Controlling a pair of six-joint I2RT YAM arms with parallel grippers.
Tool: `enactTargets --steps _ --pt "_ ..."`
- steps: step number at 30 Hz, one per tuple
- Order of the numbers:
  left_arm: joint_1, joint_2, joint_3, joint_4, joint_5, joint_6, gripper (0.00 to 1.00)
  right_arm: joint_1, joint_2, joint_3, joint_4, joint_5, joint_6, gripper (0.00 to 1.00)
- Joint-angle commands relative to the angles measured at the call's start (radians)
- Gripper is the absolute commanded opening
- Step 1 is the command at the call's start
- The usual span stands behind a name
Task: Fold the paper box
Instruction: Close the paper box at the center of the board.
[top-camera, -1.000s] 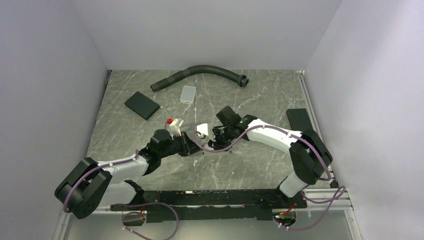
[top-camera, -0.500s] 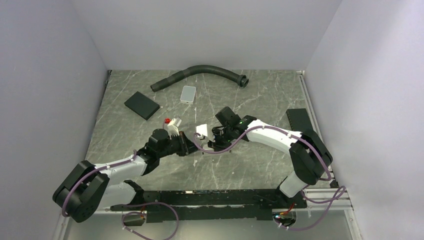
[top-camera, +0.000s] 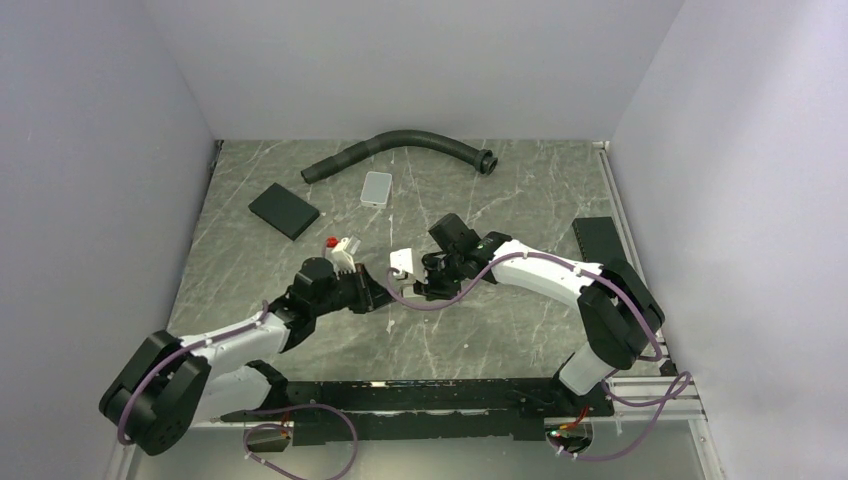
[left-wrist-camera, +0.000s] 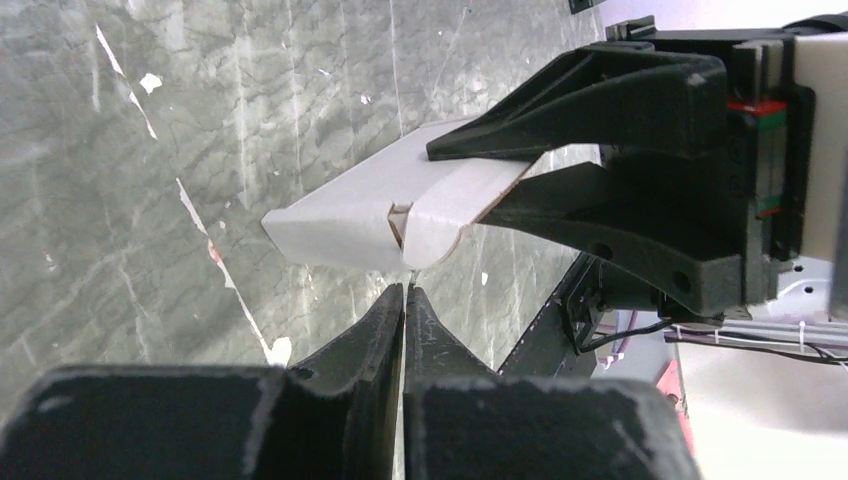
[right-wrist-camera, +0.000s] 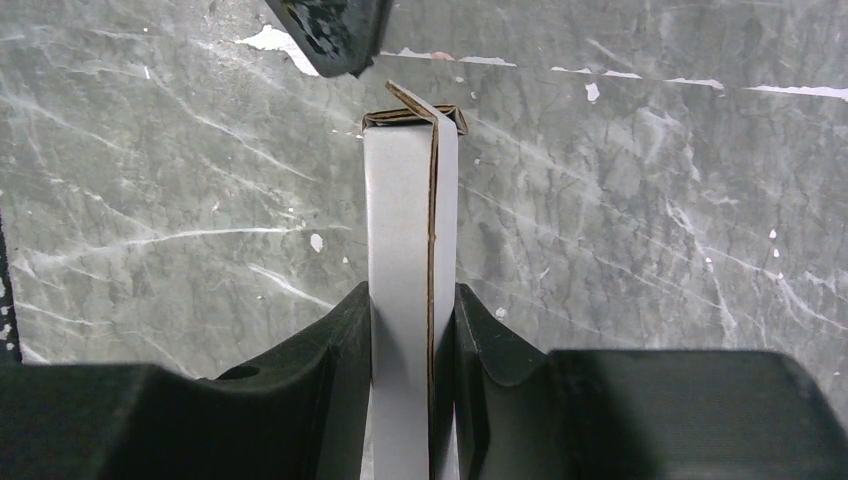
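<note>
Change: the left arm has swung its elbow outward, and the right gripper (right-wrist-camera: 410, 300) has carried the paper box (top-camera: 402, 262) slightly toward it. The end flap appears not yet tucked, so closing that end is judged to be the step in hand.

The right gripper pinches the slim carton across its narrow sides, over the middle of the table (top-camera: 500, 330). The left gripper (left-wrist-camera: 404, 295) has its fingers pressed together, tips just beside the rounded end tab.

The box is thin, creased white cardboard, brown at cut edges. The table is grey and marbled.
</note>
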Motion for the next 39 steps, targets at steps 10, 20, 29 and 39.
enactTargets --steps 10,20,29,39 --pt "0.018 -0.192 0.073 -0.288 -0.129 0.139 0.11 0.001 0.027 -0.013 0.015 0.051 -0.029 0.09" --pt "0.020 -0.030 0.198 -0.227 -0.139 0.215 0.11 0.000 0.047 0.000 -0.002 0.032 -0.028 0.12" --pt "0.019 0.050 0.203 -0.155 -0.037 0.181 0.08 0.000 0.060 0.001 0.010 0.055 -0.022 0.20" --pt "0.018 0.027 0.174 -0.135 -0.024 0.129 0.07 0.001 0.062 -0.013 0.044 0.096 -0.012 0.38"
